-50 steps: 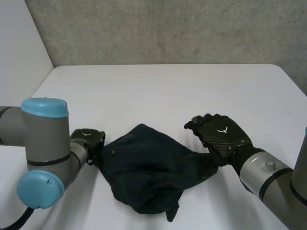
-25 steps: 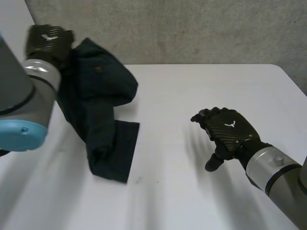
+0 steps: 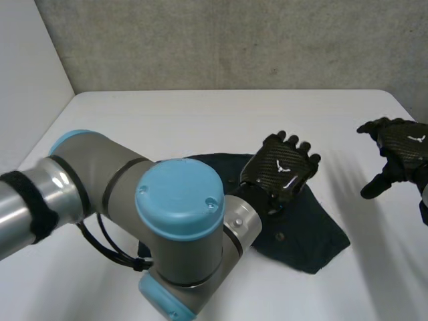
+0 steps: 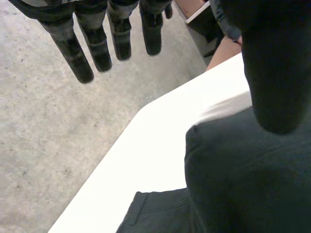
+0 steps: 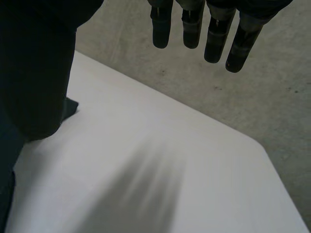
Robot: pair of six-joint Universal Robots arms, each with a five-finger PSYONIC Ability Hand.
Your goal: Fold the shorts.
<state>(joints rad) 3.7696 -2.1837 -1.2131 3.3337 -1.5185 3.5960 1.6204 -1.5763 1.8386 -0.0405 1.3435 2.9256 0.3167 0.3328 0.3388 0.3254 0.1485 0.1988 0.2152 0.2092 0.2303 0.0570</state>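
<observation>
since our left hand [image 3: 281, 175] is over the far side of the dark shorts [image 3: 314, 231] with its fingers [image 4: 80, 58] straight and nothing in them, we think we are at the very start of the fold. the shorts lie low on the white table [image 3: 200, 120], close to us, and no fold shows in the part we can see. our left arm [image 3: 134, 200] reaches across and hides the other part of them.

our right hand [image 3: 401, 144] is off to the side above bare table, apart from the shorts. its fingers [image 5: 192, 24] hang loose and straight, and it holds nothing too.

we think the next move needs a grip. each hand should come down on an edge of the shorts and pinch it, so one half can go over the other. the right hand has to come back in toward the cloth for that.

there is lots of bare table past the shorts for a lift and a fold. the right hand is near the side edge of the table, so it should move inward, not outward. the crossed left arm could drag the cloth as it pulls back.
</observation>
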